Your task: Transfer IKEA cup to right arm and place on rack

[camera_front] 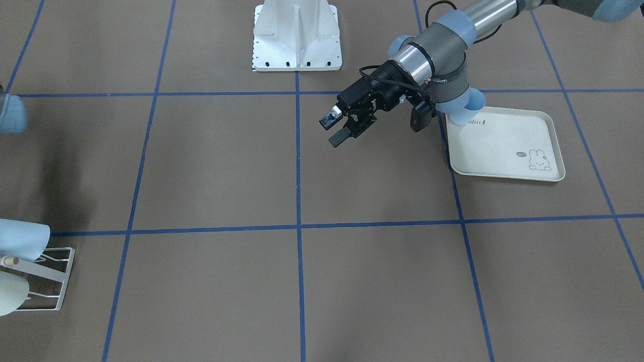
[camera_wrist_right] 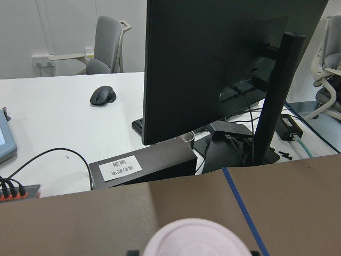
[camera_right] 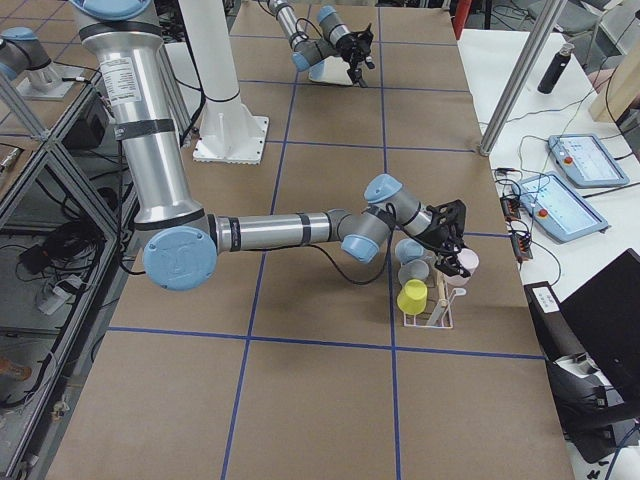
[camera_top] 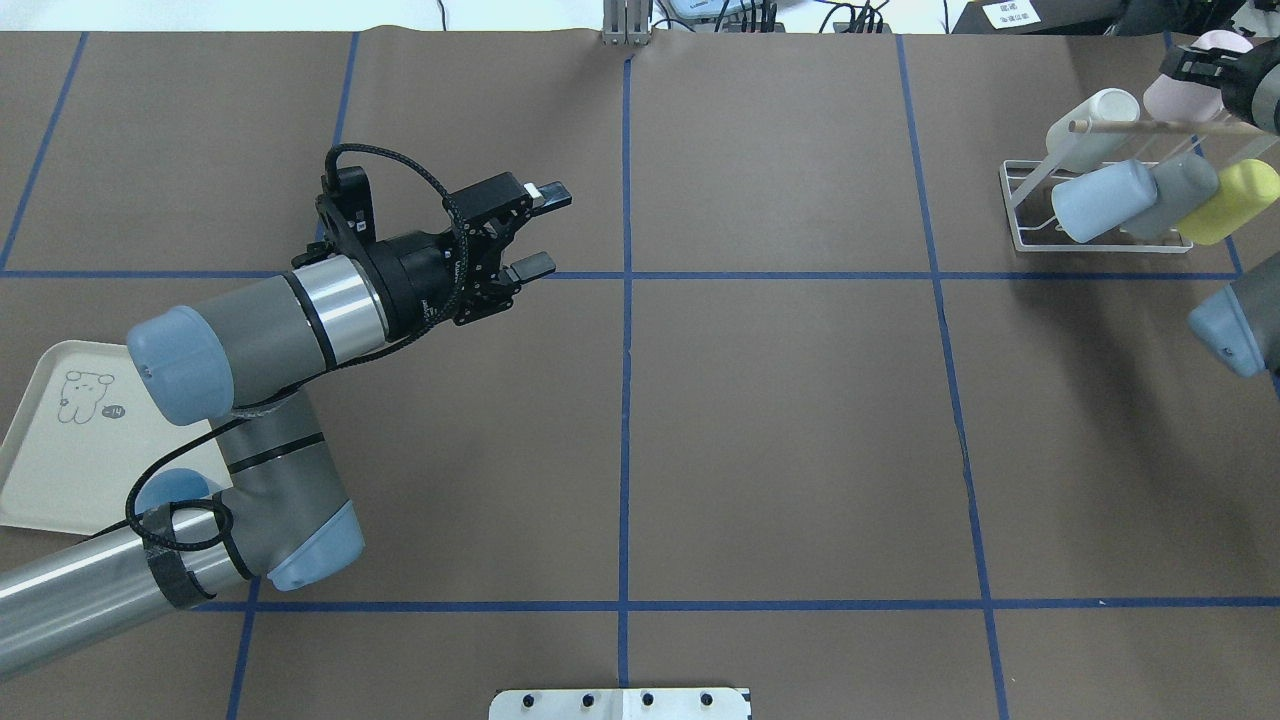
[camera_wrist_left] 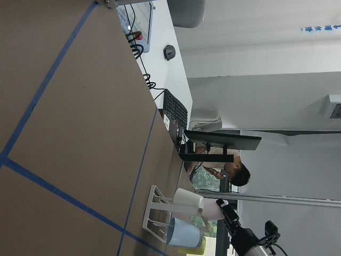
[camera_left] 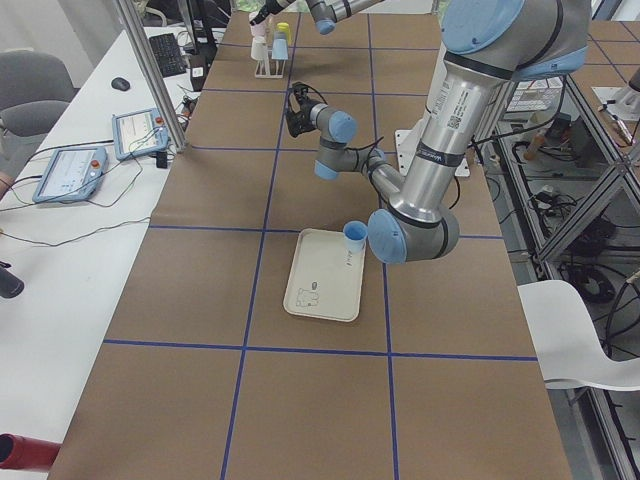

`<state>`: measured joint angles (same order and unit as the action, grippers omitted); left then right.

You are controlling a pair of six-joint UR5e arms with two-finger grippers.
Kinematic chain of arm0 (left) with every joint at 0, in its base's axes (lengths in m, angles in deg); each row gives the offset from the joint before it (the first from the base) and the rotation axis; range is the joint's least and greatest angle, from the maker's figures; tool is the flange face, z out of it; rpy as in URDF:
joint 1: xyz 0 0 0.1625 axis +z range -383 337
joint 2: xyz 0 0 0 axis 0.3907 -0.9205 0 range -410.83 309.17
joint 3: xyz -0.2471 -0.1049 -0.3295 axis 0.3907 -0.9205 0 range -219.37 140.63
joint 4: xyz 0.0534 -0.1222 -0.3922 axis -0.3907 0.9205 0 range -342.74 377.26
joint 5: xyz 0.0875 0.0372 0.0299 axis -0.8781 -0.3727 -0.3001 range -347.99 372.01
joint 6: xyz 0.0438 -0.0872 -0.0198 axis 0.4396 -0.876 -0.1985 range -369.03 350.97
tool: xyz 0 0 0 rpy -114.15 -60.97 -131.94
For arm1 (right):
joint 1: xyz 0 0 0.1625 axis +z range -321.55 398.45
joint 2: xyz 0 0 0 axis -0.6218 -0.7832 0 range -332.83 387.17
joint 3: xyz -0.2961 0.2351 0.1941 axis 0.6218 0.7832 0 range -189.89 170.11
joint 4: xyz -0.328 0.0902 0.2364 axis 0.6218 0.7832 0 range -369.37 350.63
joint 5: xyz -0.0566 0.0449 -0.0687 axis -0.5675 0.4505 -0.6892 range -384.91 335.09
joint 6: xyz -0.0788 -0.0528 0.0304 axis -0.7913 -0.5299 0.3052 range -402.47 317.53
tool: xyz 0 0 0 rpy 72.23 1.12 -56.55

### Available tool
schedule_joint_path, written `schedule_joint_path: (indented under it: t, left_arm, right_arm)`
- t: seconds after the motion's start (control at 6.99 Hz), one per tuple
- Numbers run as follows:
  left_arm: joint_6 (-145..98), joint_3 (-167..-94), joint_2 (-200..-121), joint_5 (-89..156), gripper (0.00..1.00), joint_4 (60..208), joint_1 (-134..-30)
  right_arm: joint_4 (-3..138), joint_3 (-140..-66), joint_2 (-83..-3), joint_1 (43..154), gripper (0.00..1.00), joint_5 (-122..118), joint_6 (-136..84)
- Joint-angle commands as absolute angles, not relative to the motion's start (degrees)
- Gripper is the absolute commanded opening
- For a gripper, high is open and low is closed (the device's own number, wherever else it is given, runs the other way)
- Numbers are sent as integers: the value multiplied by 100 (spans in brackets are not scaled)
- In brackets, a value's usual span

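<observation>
My right gripper (camera_top: 1205,75) is shut on a pale pink IKEA cup (camera_top: 1175,98), holding it just above the far end of the white wire rack (camera_top: 1020,205). In the right side view the right arm's gripper (camera_right: 452,238) holds the pink cup (camera_right: 466,262) over the rack (camera_right: 430,318). The cup's round end (camera_wrist_right: 194,237) fills the bottom of the right wrist view. White, light blue, grey and yellow cups hang on the rack's pegs. My left gripper (camera_top: 550,230) hovers open and empty over the table's left half, far from the rack.
A cream rabbit-print tray (camera_front: 508,146) lies under the left arm's elbow, with a blue cup (camera_left: 354,235) at its corner. The white arm base (camera_front: 297,37) stands at the robot's side. A monitor and desk lie beyond the table edge past the rack.
</observation>
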<state>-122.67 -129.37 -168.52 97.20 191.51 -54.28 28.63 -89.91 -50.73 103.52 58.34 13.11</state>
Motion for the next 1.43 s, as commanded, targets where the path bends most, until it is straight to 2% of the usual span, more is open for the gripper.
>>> schedule_joint_path:
  t: [0.0,0.29,0.72,1.0,1.29]
  left_arm:
    - [-12258,-12937,-16852,9718,100,19155,-5446]
    - [-12006,-12867,-16573,9744,100,19120,-5603]
    - [-10143,-13067,-15467,9866,100,18648,-6049]
    - [-8698,-13672,-14467,10847,100,17840,-6814]
    - [-7605,-14837,-14094,11509,100,15670,-7299]
  right_arm:
    - [2851,-8970,-5079,10191,99,5545,1334]
    - [2851,-8979,-5062,10103,99,5499,1334]
    - [2938,-9320,-4965,10102,99,5656,1264]
    - [2965,-9532,-4982,10102,99,5911,1281]
    - [2930,-9568,-5070,10068,99,5912,1352]
